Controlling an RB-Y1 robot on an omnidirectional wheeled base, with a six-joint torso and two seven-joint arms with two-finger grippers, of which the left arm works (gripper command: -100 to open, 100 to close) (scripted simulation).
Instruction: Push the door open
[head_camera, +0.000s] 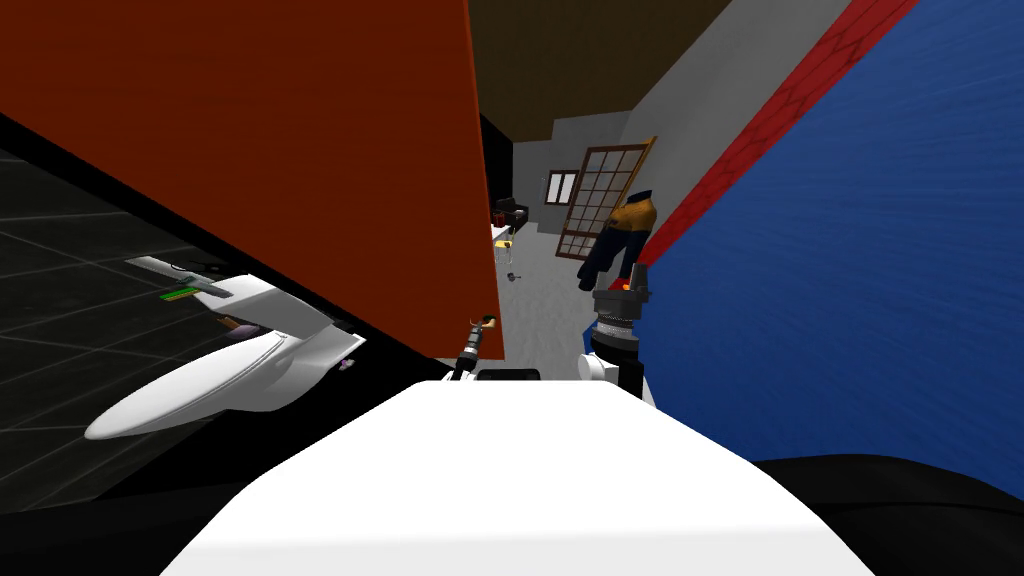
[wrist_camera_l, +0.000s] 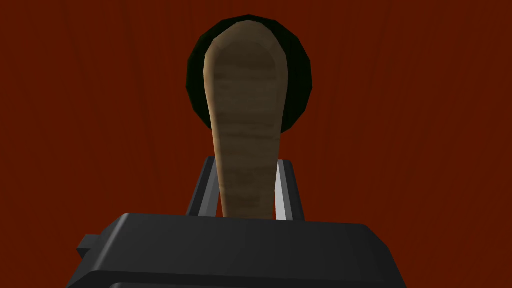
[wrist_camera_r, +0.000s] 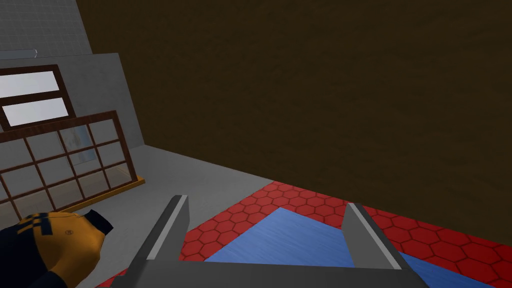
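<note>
Left fingers (wrist_camera_l: 204, 190) clamped on tan lever handle (wrist_camera_l: 245, 115) of red-brown door (wrist_camera_l: 100, 100) (right fingers (wrist_camera_r: 170, 230) apart, idle); I'd hold grip square, push steadily along hinge arc

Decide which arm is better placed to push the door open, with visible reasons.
Left. The left gripper is shut on the handle of the door, ready to push. The right gripper stands open by the blue wall, away from the door.
</note>
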